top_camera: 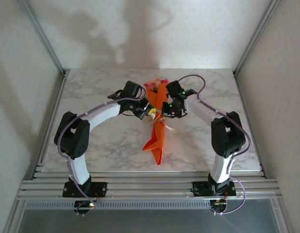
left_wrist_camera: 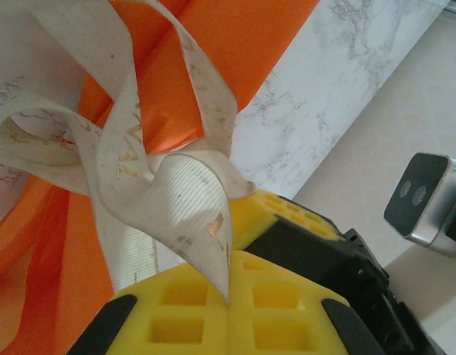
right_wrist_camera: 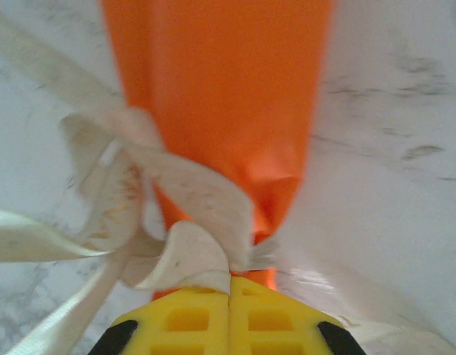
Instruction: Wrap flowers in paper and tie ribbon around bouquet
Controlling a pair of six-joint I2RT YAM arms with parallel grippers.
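Top view: the bouquet lies on the marble surface at ctr frame. Its long axis runs approx top-to-bottom, w/ the flowers at the upper end and the pointed tail of the orange paper toward the lower edge. The left claw sits just left of the cone and the right claw just right of it. Both are at about mid-length, facing each other across it, so neither arm is nearer.

Left wrist view: the left claw has its yellow pads pressed together w/ a strand of the ribbon pinched btwn them. The ribbon loops up and left over the paper, twisted and slack, not snug.

Right wrist view: the right claw is likewise closed on a ribbon end. The paper runs straight up frame from the pads, w/ a loose tangle of loops left of ctr.

Judgement: the step in hand looks like cinching the tie. Each ribbon end leads from the tangle sideways to its claw, i.e. across the cone's long axis. So the pull prob wants to go outward, left claw to frame left and right claw to frame right, about equal. Otherwise the light cone likely drags or swings to one side. Can't tell if the loops make a true knot or just a crossing.
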